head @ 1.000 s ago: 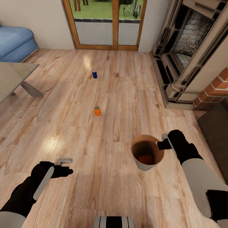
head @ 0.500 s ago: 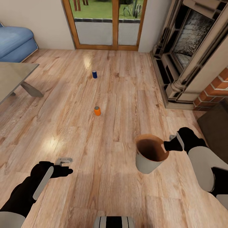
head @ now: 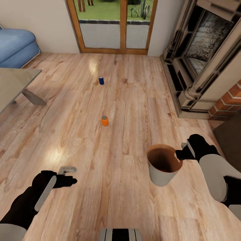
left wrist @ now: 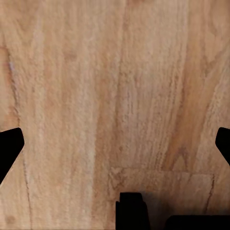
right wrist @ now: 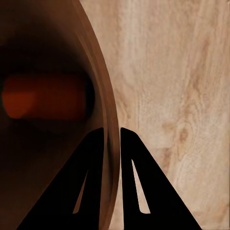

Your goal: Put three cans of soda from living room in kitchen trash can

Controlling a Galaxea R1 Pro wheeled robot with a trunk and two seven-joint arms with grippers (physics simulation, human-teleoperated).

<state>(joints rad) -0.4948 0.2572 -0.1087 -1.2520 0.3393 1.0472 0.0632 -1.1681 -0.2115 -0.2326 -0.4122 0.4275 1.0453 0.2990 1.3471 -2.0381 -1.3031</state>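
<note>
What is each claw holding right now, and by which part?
The right claw pinches the trash can by its rim wall, one finger inside, one outside. The left claw is open and holds nothing.

Two orange cans (head: 104, 121) (right wrist: 43, 96), one blue can (head: 101, 80), one bin (head: 163, 174).

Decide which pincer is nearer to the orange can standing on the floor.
Left. The left pincer hovers over bare floor nearer the orange can; the right pincer is farther off, clamped on the trash can rim.
</note>
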